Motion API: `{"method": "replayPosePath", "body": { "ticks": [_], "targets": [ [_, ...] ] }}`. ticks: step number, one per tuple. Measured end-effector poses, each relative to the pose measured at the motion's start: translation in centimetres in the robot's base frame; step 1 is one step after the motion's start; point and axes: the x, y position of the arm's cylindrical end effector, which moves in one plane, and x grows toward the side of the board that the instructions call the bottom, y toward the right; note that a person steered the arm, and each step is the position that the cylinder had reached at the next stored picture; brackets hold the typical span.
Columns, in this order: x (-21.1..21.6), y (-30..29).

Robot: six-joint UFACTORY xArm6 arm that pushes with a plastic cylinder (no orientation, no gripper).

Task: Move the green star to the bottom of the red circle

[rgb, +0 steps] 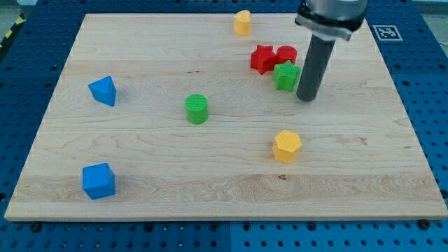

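Note:
The green star (285, 75) lies at the view's upper right, just below the red circle (287, 54) and touching it. A red star (263, 59) sits against the red circle's left side. My tip (306, 99) rests on the board right beside the green star, at its lower right edge. The dark rod rises from the tip toward the view's top.
A yellow block (242, 22) is at the top centre. A green cylinder (197, 108) is in the middle. A yellow hexagon (286, 146) is below the tip. A blue triangular block (103, 90) is at left, a blue cube (98, 180) at bottom left. The wooden board (392, 175) ends at blue perforated table.

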Motion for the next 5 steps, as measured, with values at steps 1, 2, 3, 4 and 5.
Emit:
{"method": "replayPosePath", "body": {
  "ticks": [1, 2, 3, 4, 5],
  "targets": [
    [1.1, 0.0],
    [-0.6, -1.2],
    [-1.1, -1.2],
    [-1.1, -2.1],
    [-1.1, -5.5]
  ]
}}
